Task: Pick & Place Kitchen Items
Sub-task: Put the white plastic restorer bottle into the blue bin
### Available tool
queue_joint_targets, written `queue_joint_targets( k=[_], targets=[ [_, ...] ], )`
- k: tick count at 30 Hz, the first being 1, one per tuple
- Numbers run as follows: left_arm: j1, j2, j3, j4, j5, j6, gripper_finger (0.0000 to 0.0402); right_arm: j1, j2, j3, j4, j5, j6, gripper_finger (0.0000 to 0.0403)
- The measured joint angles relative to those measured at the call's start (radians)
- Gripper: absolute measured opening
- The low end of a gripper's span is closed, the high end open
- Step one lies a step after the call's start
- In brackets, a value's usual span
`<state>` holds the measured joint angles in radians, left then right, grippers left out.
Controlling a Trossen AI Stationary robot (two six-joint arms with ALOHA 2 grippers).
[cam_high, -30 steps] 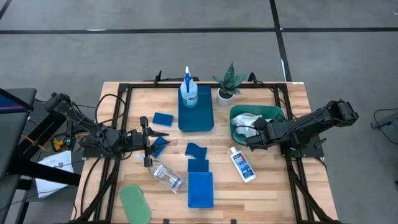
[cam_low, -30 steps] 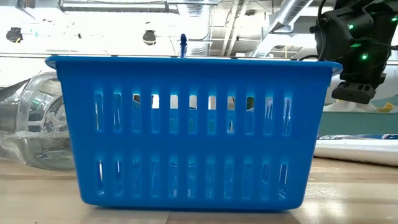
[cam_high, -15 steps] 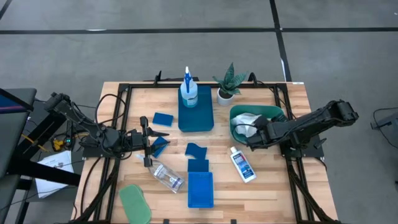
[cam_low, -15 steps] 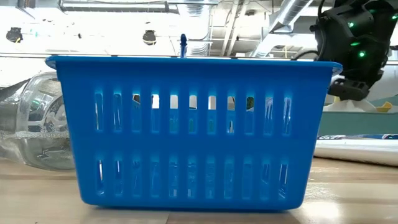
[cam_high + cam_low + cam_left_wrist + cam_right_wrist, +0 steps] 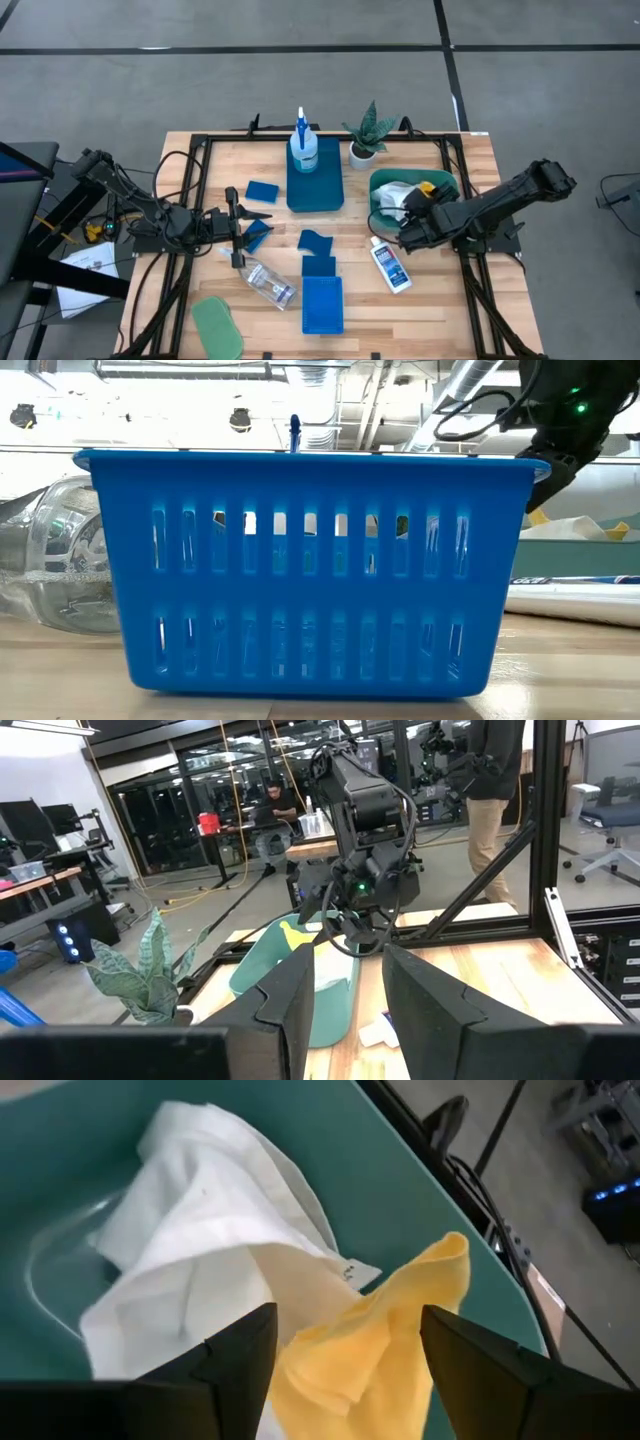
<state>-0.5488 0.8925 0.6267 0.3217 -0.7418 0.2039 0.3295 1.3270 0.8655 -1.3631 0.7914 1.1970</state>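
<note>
Wooden table point(image 5: 430, 290) under two arms. Right tool point(image 5: 409, 231) hovers at the teal tub point(image 5: 383, 182), jaws apart and empty, above a white cloth point(image 5: 190, 1270) and yellow cloth point(image 5: 370, 1340) inside. Left tool point(image 5: 236, 228), partly open, waits far left.

table point(image 5: 440, 300): pale wood | yellow cloth point(image 5: 380, 1340): soft | basket point(image 5: 300, 570): glossy plastic

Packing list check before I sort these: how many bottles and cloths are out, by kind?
Spray bottle: 1
White blue-labelled bottle: 1
Clear plastic bottle: 1
White cloth: 1
Yellow cloth: 1
Total: 5
</note>
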Motion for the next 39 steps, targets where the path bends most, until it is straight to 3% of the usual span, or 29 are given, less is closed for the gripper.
queue_joint_targets(
  k=[12, 16, 23, 29, 39],
  targets=[
    [0.0, 0.0, 0.0, 0.0, 0.001, 0.0, 0.0117, 0.007, 0.0, 0.002, -0.053, 0.003, 0.053, 0.0238],
    [0.0, 0.0, 0.0, 0.0, 0.002, 0.0, 0.0117, 0.016, 0.0, 0.004, -0.061, 0.066, 0.086, 0.0237],
    [0.0, 0.0, -0.001, 0.0, 0.005, 0.0, 0.0117, 0.077, 0.0, 0.07, -0.181, 0.187, 0.287, 0.0221],
    [0.0, 0.0, -0.001, 0.0, 0.005, 0.0, 0.0117, 0.131, 0.0, 0.089, -0.208, 0.19, 0.348, 0.0211],
    [0.0, 0.0, -0.001, 0.0, 0.004, 0.0, 0.0117, 0.114, 0.0, 0.089, -0.208, 0.183, 0.347, 0.0209]
  ],
)
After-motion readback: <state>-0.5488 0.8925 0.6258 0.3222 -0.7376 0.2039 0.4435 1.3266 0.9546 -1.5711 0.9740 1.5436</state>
